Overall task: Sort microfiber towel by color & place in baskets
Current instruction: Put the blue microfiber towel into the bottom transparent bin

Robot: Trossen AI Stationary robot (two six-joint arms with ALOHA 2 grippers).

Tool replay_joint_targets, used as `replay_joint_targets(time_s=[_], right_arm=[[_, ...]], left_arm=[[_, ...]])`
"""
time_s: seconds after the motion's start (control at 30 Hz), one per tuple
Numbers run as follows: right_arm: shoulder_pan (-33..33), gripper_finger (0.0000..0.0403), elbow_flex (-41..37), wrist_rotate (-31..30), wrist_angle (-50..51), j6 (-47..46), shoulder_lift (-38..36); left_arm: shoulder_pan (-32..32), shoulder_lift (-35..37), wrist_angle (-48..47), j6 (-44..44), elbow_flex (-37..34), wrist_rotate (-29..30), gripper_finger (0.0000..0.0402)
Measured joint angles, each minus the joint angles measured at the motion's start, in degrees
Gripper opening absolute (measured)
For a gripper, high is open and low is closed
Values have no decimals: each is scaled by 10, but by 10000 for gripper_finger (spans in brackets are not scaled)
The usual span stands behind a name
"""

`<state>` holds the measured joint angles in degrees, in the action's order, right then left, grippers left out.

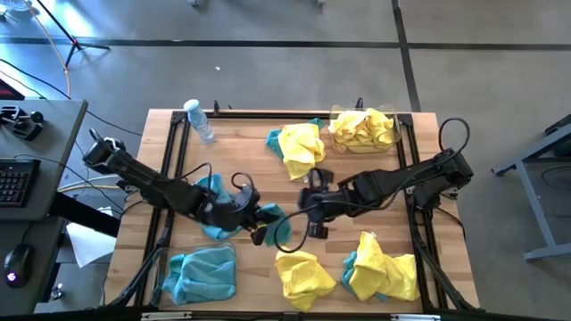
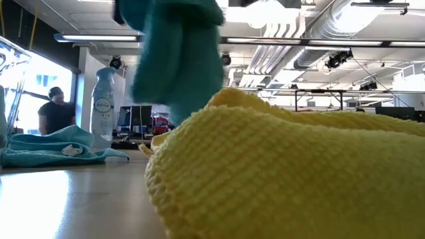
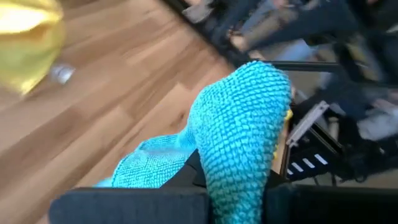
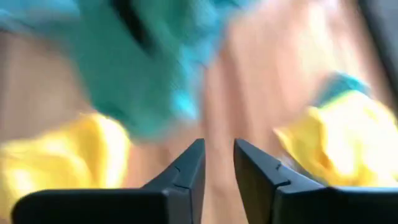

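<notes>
Teal towel clamped in left tool, raised over counter centre. Another teal towel lies back toward left arm's near corner. Right tool just beside, fingers apart, empty.

Grey concrete floor w/ dark seam lines around the wooden table, black frame rails at its edges. Desk on one side w/ keyboard & mouse. Grey stand legs on the opposite side. Low view: open ceiling w/ silver ducts, strip lights, bright window at one edge. Person in dark top stands near it. Spray bottle upright on the table, monitors in the bkgd behind it.
</notes>
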<state>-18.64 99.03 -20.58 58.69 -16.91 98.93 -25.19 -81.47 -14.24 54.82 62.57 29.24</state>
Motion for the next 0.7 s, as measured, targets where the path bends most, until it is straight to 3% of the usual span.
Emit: replay_joint_targets(time_s=[0.13, 0.27, 0.37, 0.53, 0.7], right_arm=[[-22, 91, -71, -78, 19, -23, -39], [-36, 72, -202, -56, -47, -46, -127], [-36, 48, -305, -37, -115, -70, -209], [-31, 7, -424, -4, -199, -118, -331], [-31, 6, -491, -3, -244, -161, -405]], left_arm=[[-44, -10, -161, 108, 97, 74, 2], [-92, -39, -312, 216, 207, 129, 1], [-116, -72, -426, 297, 286, 132, 1], [-150, -136, -600, 412, 414, 42, 1], [-193, -197, -760, 508, 523, -92, 0]])
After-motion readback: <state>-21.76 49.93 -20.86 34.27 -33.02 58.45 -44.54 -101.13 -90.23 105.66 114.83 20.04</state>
